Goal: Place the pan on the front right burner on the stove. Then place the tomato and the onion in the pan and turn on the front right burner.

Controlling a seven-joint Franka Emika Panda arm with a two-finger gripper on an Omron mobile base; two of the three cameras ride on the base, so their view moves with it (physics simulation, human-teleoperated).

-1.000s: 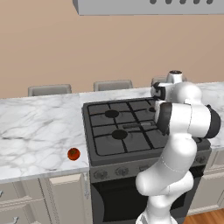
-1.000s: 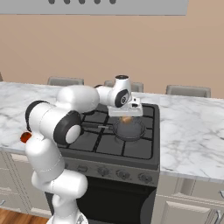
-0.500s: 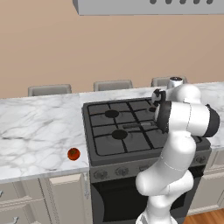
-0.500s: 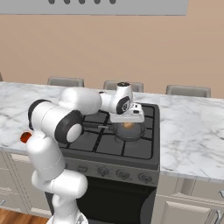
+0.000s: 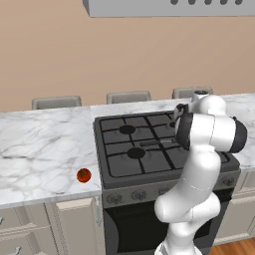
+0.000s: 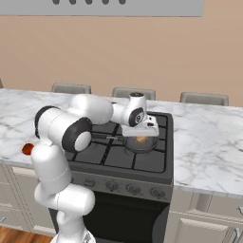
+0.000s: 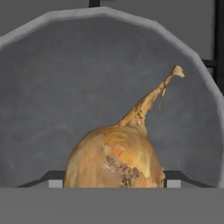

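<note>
The dark grey pan (image 6: 137, 145) sits on the stove (image 6: 142, 161) at its front right, covering the burner there, with its black handle (image 6: 105, 137) pointing left. My gripper (image 6: 140, 133) hangs just over the pan, shut on the golden-tan onion (image 6: 141, 140). In the hand view the onion (image 7: 116, 162) fills the space between my fingertips (image 7: 52, 180), its stalk pointing up right, with the pan's floor (image 7: 87, 78) close behind it. The red-orange tomato (image 5: 83, 175) lies on the counter left of the stove, also visible beside the arm's upper links.
Marble counter (image 5: 40, 149) runs on both sides of the stove (image 5: 144, 149). Knobs (image 6: 128, 189) line the grey front panel. A range hood (image 5: 169, 7) hangs overhead. Chair backs (image 5: 56, 102) stand behind the counter.
The hand has come down with the onion, from above the pan to just inside its rim. The tomato and pan have not moved.
</note>
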